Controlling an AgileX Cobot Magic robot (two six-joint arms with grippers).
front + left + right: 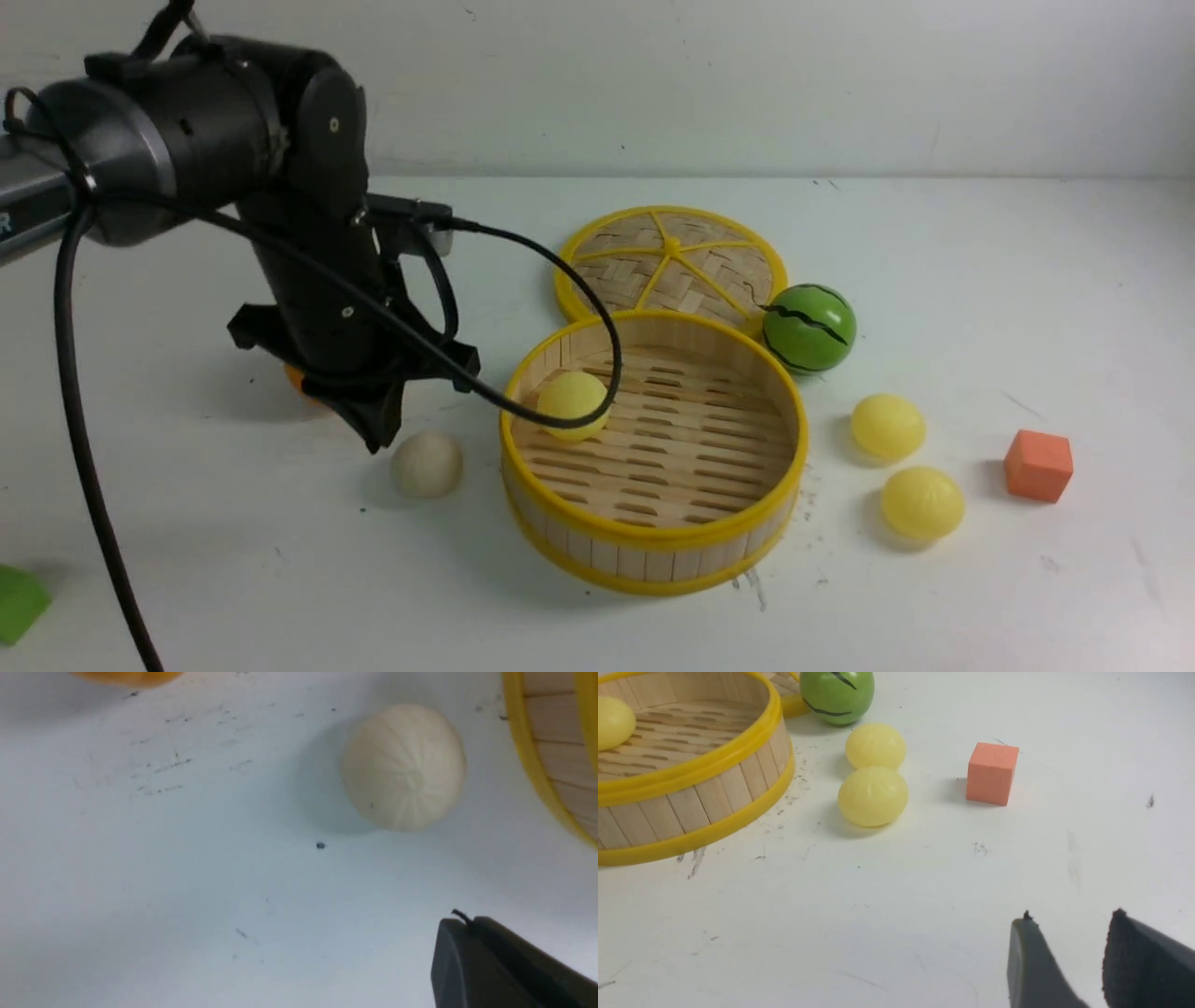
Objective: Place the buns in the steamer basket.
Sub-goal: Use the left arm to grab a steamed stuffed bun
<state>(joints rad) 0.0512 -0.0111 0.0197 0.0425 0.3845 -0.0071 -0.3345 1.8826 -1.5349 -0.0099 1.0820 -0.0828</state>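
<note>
One pale yellow bun (572, 404) is already inside the steamer basket (653, 539), sitting on the slats near its left wall. The off-white bun (427, 464) is out on the table (280, 569) just left of the basket, not touching it. The left claw (378, 431) hangs right beside that bun on its far-left side, fingers pinched fully together with nothing in them. A second yellow bun (887, 427) and a third yellow bun (922, 503) sit close together on the table right of the basket. The left wrist view shows stuff the front one doesn't: pleats on the off-white bun, and bare table between it and the closed claw tip. The right claw (1071, 917) only shows up in the right wrist view, fingers partway apart and empty, well apart from those two yellow buns. The orange fruit (294, 378) barely peeks out behind the left arm. Otherwise there's the flat woven lid (672, 261) behind the basket, the watermelon ball (808, 329) by the basket's far right, and an orange cube (1038, 465) right of the buns. A black cable (560, 271) from the left arm loops across the basket's left rim and part of the bun inside.
</note>
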